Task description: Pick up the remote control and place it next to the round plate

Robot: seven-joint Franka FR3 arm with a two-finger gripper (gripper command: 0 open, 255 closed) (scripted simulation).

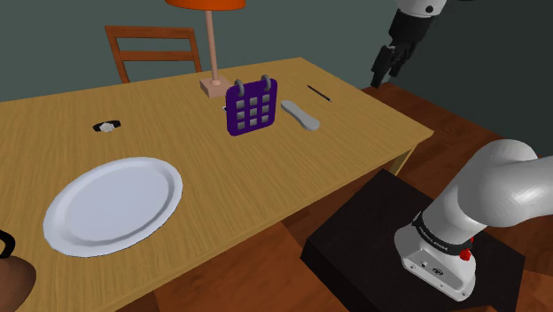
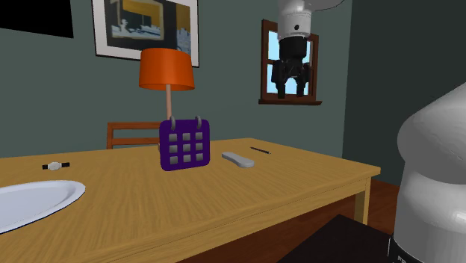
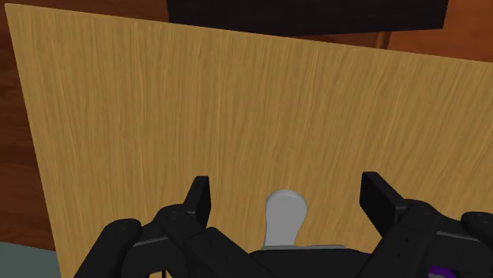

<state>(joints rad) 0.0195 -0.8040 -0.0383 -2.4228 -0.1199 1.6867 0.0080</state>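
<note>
The remote control (image 1: 300,115) is a slim grey bar lying flat on the wooden table (image 1: 266,191), just to the right of a purple calendar in the shoulder view. It also lies by the calendar in the second exterior view, remote (image 2: 237,159). The round white plate (image 1: 113,204) rests near the table's front left; its edge, plate (image 2: 33,202), appears at the second exterior view's lower left. My black gripper (image 1: 386,69) hangs high in the air above the table, toward its right end, gripper (image 2: 290,91), open and holding nothing. Through the wrist camera, the remote's rounded end (image 3: 284,219) lies far below, between the spread fingers (image 3: 197,197).
A purple calendar (image 1: 252,105) stands upright beside the remote, with an orange lamp (image 1: 211,49) behind it. A black pen (image 1: 319,93) lies beyond the remote and a wristwatch (image 1: 107,127) to the left. A wooden chair (image 1: 152,50) stands behind the table. The dark stand (image 1: 408,248) is lower right.
</note>
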